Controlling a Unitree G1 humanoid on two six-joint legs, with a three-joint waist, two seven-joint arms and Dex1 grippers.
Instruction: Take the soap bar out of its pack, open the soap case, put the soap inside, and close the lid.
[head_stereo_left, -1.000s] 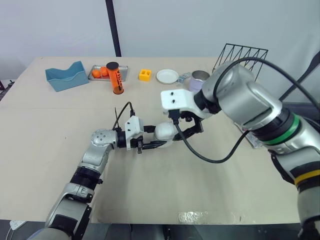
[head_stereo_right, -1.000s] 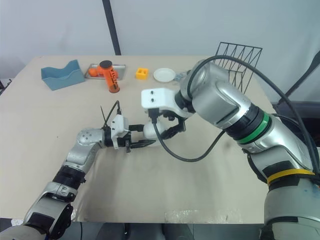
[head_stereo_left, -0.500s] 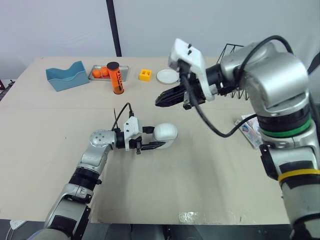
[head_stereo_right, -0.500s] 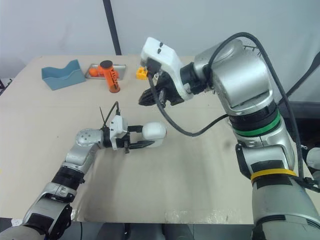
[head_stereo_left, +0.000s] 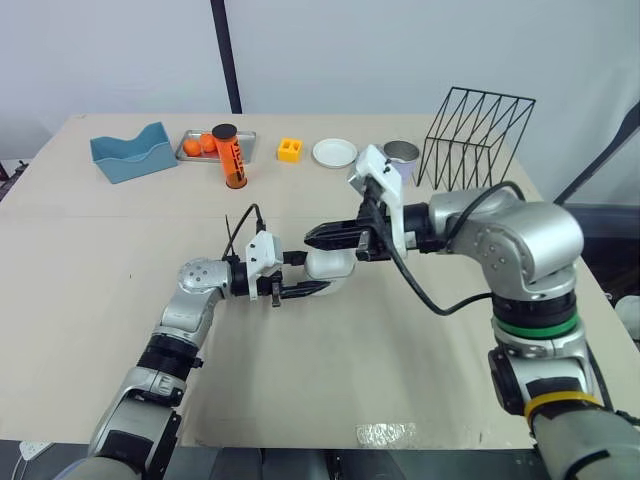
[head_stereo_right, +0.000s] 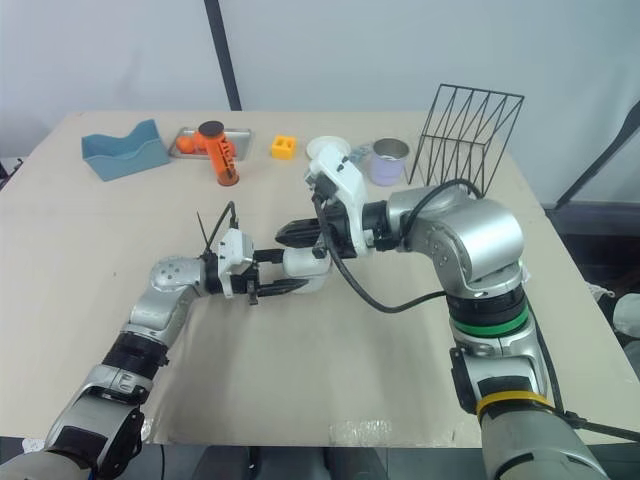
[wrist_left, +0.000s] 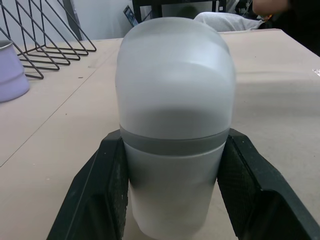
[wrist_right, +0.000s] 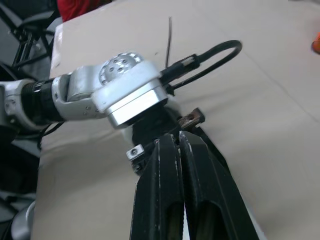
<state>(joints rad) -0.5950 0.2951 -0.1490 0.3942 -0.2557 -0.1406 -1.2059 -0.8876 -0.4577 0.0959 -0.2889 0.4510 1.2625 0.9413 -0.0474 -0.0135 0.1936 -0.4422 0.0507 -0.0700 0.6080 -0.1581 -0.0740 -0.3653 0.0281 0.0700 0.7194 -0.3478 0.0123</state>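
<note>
Beige table (head_stereo_left: 420, 370), closed soap case (head_stereo_left: 330, 264) in left gripper (head_stereo_left: 318, 273), oranges (head_stereo_left: 199, 144) in tray (head_stereo_left: 249, 141)

Broad tan table (head_stereo_left: 80, 330) in the middle; behind it stands a plain pale wall (head_stereo_left: 380, 45), a black pole (head_stereo_left: 227, 55) rising at its far edge.

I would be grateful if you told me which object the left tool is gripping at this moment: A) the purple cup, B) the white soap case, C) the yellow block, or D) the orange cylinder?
B: in the left wrist view the left tool has its black fingers pressed against both sides of the white soap case.
</note>
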